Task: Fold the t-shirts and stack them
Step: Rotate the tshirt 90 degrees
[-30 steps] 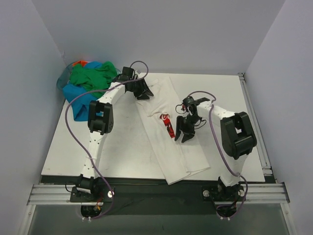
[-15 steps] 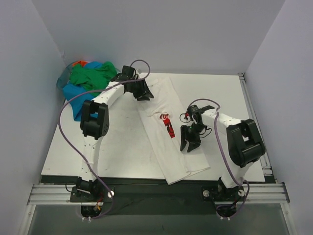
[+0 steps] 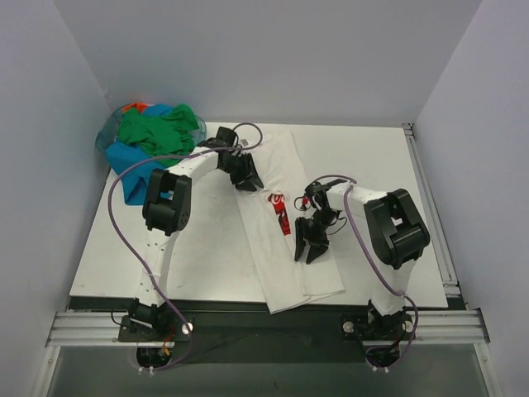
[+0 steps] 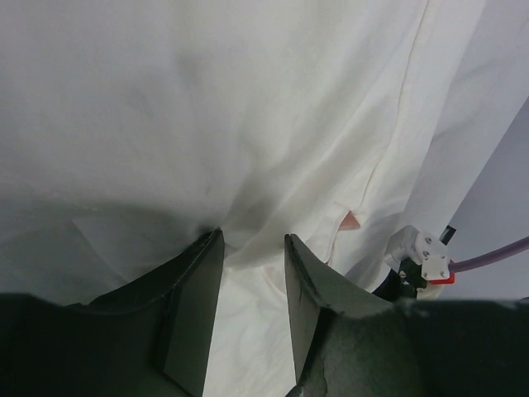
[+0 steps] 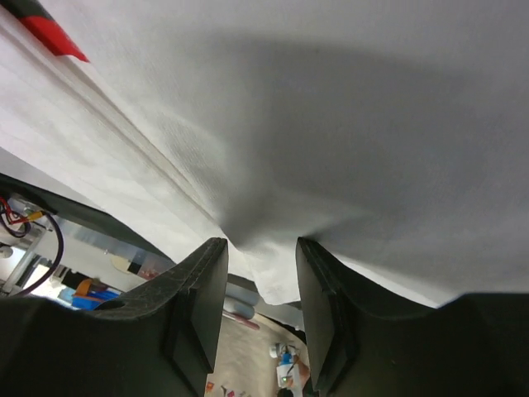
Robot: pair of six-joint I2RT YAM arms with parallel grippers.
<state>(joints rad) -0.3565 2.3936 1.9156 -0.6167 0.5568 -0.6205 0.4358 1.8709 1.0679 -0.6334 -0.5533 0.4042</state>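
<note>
Worktop (image 3: 198, 256): white, rectangular, carrying all the items below.

Item 1, white t-shirt (image 3: 285, 269): folded into a long narrow strip and lying flat. It runs on a slant from the middle of the near edge, where its near end reaches the edge, up towards the middle of the far edge. Layered folds show along its long sides.

Item 2, right gripper (image 3: 307, 246): on the right side of the strip, in its near half. It is part-closed, with the fingers apart and pressing on the white cloth; the creases draw into the gap.

Item 3, red logo (image 3: 281, 212): printed on the strip about midway along, just left of the right gripper and only partly showing at a fold.

Item 4, left gripper (image 3: 248, 176): on the left side of the strip, in its far half. It is likewise part-closed, with its fingers apart on the white cloth.

Item 5, pile of t-shirts (image 3: 149, 141): crumpled and unfolded in the far left corner, well apart from the strip. Green lies on top, blue below it towards the left edge, with teal at the far left and a glimpse of orange at the back.
</note>
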